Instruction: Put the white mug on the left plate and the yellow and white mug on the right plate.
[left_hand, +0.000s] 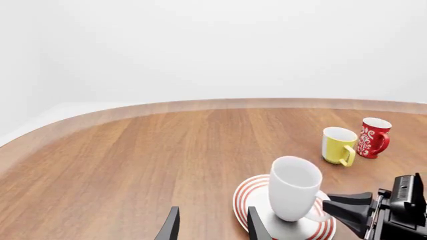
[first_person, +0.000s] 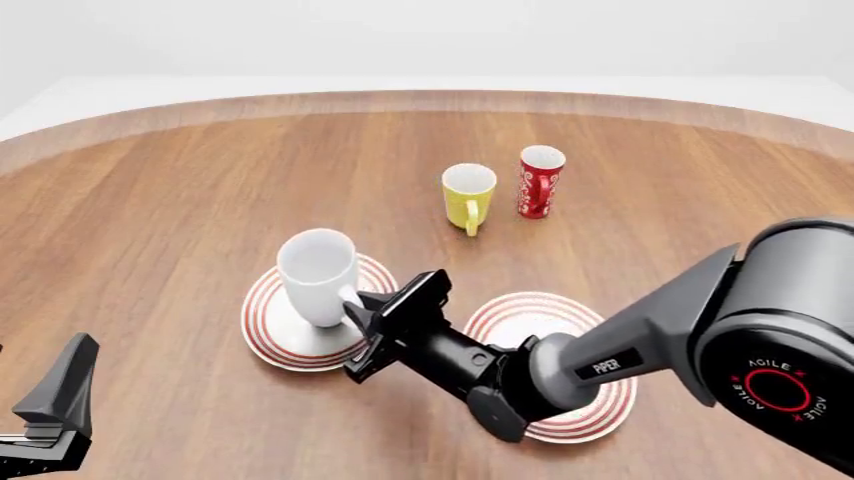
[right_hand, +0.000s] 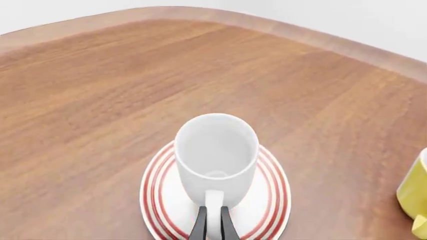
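front view: white mug (first_person: 318, 275) upright on left plate (first_person: 274, 335), handle pinched in right jaws, left jaws apart

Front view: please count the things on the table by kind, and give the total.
Mugs: 2, the white mug and the yellow and white mug
Red cup: 1
Plates: 2, the left plate and the right plate
Total: 5
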